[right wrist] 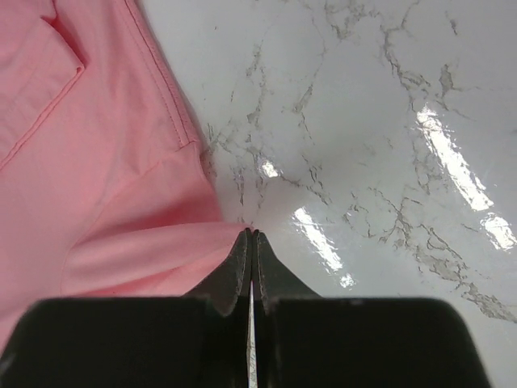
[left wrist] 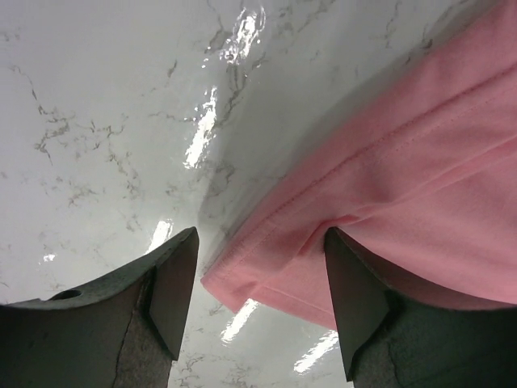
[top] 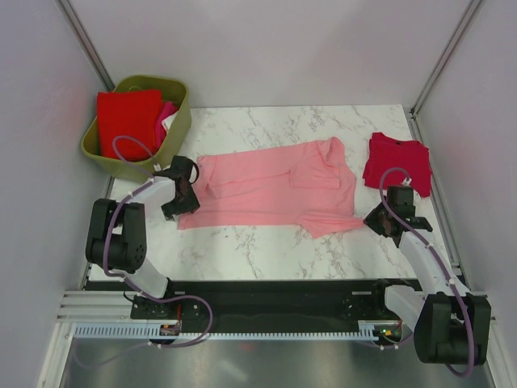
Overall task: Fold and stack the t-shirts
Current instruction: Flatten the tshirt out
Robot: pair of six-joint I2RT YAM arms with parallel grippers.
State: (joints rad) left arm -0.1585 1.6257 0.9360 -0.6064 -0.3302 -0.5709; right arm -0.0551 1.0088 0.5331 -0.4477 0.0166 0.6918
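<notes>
Midway through folding pink shirt (top: 266,190), spread flat on desk (top: 258,250). Left jaws released, hem corner between them. Right jaws clenched, tips at opposite corner; pinching cloth or not, cannot tell. Next, probably: clamp left on hem, lift, fold over.

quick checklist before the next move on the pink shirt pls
1. Left fingers open: ok.
2. Hem corner of the light pink t-shirt lying between them: ok.
3. Right fingers shut at the shirt's opposite edge, cloth pinched: cannot tell.
4. Shirt lying flat on the table: not ok, its right side is bunched and folded over.
5. Dark crimson t-shirt folded, lying at the table's right: ok.
</notes>
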